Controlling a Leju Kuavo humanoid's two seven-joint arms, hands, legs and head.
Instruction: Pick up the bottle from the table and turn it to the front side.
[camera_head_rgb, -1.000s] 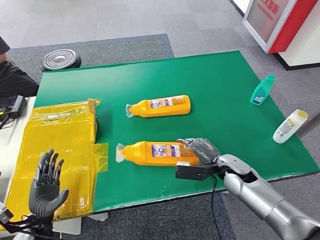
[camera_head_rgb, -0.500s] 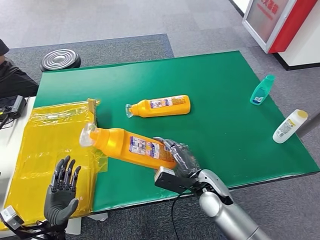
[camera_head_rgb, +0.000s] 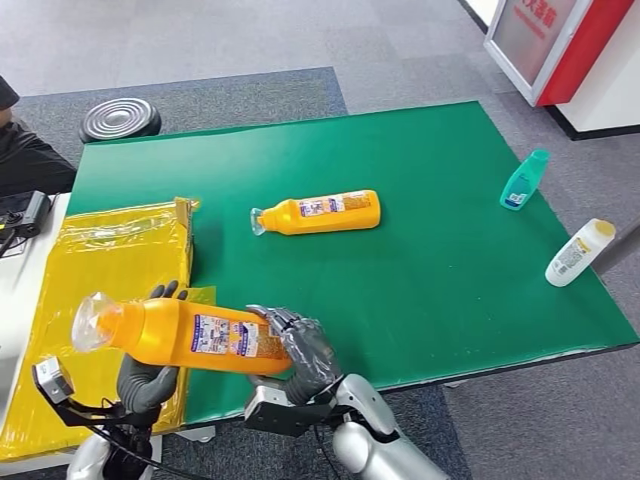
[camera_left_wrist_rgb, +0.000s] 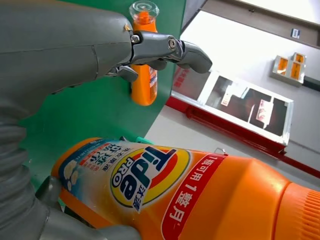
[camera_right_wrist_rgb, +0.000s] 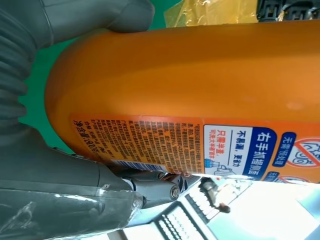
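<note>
Head view: right hand (camera_head_rgb: 302, 350) holds the bottle (camera_head_rgb: 189, 335) up off the table (camera_head_rgb: 453, 250); left hand (camera_head_rgb: 143, 380) cups it underneath. Next, pass it to the left hand, I think.

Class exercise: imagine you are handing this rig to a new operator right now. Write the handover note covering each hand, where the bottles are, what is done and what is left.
Right hand: grips the base end of the orange bottle, held off the green table with its cap pointing left.
Left hand: under the bottle's neck end, touching it; a firm grip cannot be confirmed.
Second orange bottle: lying on the table, untouched.
Done: bottle picked up.
Left: turning it. The head view shows the fine-print back label up; the left wrist view shows the brand label on the underside.
</note>
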